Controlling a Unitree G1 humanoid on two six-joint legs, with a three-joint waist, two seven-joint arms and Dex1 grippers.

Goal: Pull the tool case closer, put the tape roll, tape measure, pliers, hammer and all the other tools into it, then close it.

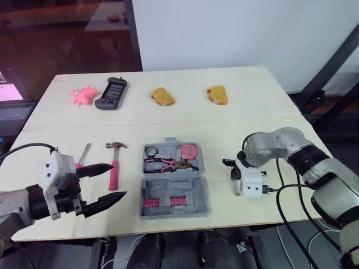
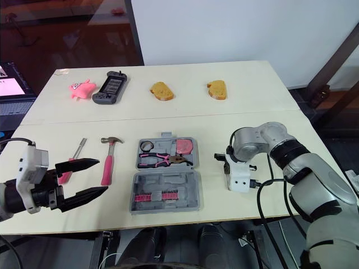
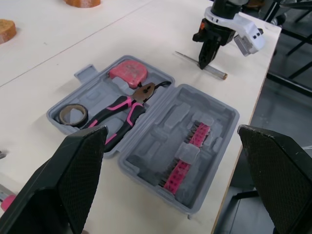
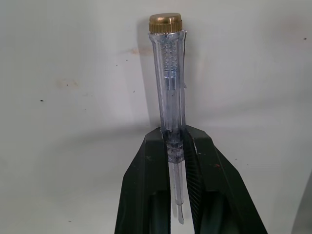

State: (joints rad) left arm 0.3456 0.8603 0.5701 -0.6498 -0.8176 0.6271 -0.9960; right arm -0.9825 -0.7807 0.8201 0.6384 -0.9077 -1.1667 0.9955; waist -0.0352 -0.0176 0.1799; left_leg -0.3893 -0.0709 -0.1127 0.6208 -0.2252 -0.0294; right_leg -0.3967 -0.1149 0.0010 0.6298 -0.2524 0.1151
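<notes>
The grey tool case (image 1: 197, 193) lies open at the table's front middle. Its far half holds the tape roll (image 1: 151, 150), pink tape measure (image 1: 190, 151) and pink-handled pliers (image 1: 165, 164); the near half holds a pink bit strip (image 1: 162, 202). Left of the case lie the pink-handled hammer (image 1: 115, 163) and a screwdriver (image 1: 83, 153), partly hidden by my left gripper (image 1: 109, 182). That gripper is open above the front left corner, holding nothing. Right of the case, my right gripper (image 4: 170, 139) is shut on a clear tester screwdriver (image 4: 168, 83), which lies flat on the table.
Along the far side of the table (image 1: 252, 112) sit a pink toy (image 1: 83, 94), a dark handheld console (image 1: 111, 92) and two bread slices (image 1: 162, 96) (image 1: 217, 94). The case and both grippers are close to the front edge.
</notes>
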